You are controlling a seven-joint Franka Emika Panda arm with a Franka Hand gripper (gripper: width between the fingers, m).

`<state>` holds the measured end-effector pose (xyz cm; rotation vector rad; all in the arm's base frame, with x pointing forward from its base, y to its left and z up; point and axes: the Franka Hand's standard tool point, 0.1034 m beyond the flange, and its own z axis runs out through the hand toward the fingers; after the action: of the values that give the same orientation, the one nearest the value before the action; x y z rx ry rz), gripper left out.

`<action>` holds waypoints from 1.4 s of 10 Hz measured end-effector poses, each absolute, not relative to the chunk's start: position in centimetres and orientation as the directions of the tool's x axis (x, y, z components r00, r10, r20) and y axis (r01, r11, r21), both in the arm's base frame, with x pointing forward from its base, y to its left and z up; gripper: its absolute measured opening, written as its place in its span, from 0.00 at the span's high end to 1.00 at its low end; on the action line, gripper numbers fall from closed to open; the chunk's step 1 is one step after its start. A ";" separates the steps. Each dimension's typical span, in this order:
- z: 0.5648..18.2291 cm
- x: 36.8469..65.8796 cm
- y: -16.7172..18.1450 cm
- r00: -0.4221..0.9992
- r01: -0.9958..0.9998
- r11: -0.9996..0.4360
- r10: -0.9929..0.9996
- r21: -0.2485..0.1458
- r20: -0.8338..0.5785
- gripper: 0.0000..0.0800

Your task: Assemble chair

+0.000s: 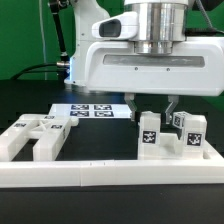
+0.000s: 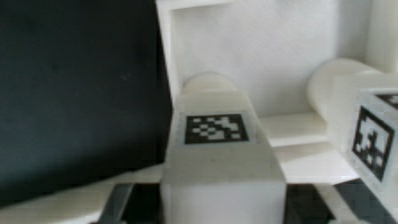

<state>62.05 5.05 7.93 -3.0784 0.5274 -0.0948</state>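
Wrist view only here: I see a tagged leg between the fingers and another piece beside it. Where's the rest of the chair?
Observer: A panel lies at the exterior view's left, well apart from the gripper.
Operator: Anything between them?
Observer: The marker board, set farther back.
Operator: What's in front of the leg?
Observer: A long rail runs across the whole front, just ahead of the leg and the other piece.

Upright white tagged leg stands near tagged block; chunky panel pieces lie well apart.
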 end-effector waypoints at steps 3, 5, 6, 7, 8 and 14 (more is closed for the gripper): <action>8.0 61.7 4.6 0.923 -0.382 -0.924 -0.383 -0.018 0.044 0.64; 8.3 61.8 4.7 0.926 -0.374 -0.927 -0.375 -0.021 0.048 0.63; 8.9 61.5 4.6 0.933 -0.354 -0.935 -0.355 -0.027 0.054 0.44; 9.5 60.7 4.6 0.933 -0.356 -0.934 -0.358 -0.033 0.048 0.29; 10.0 59.9 4.9 0.933 -0.356 -0.934 -0.357 -0.038 0.042 0.29; 10.0 59.2 4.9 0.935 -0.350 -0.936 -0.352 -0.037 0.036 0.19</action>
<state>59.19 4.88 10.04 -3.0605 0.5554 -0.0648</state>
